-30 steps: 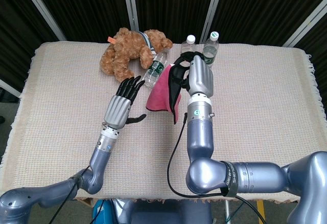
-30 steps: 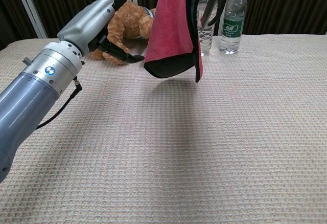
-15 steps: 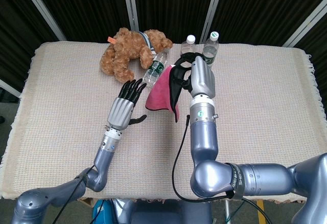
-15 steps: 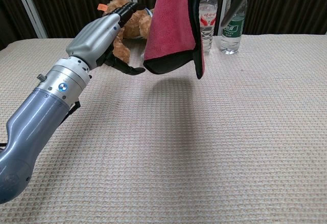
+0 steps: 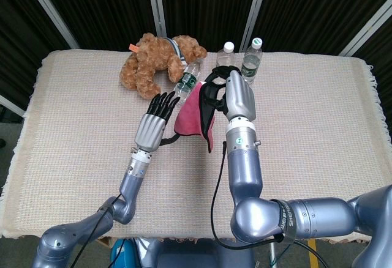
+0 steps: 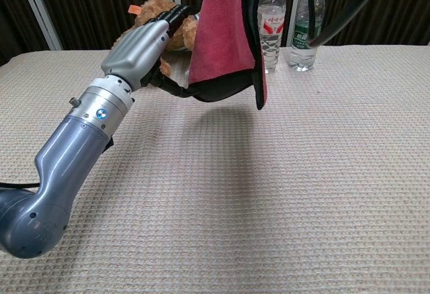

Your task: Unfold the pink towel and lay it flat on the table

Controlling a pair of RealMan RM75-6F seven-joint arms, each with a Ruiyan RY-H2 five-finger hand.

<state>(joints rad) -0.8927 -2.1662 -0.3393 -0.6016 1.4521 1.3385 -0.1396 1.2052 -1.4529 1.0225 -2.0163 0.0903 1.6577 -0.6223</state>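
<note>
The right hand (image 5: 231,96) is holding the pink towel (image 5: 195,112) up in the air, w/ its dark fingers (image 5: 211,93) closed on the top of the cloth. The towel is hanging down folded, not touching the tabletop (image 5: 306,127). In the chest view the pink towel (image 6: 225,32) is showing a dark edge along the bottom, and its shadow is falling on the woven cloth under it. It is hanging over the middle of the tabletop, nearer the far edge than the near edge.

The left hand (image 5: 154,121) is reaching up beside the towel's left side, fingers spread apart and holding nothing. In the chest view the left hand (image 6: 144,42) is sticking its thumb toward the towel's bottom corner; can't tell if it is touching.

A brown teddy bear (image 5: 156,60) is lying near the far edge, a bit left of the middle. One water bottle (image 5: 187,81) is lying on its side just beside the bear & behind the towel. Two more bottles, one w/ a red label (image 6: 271,19) and one w/ a green label (image 6: 308,25), are standing upright near the far edge, just beside each other.
</note>
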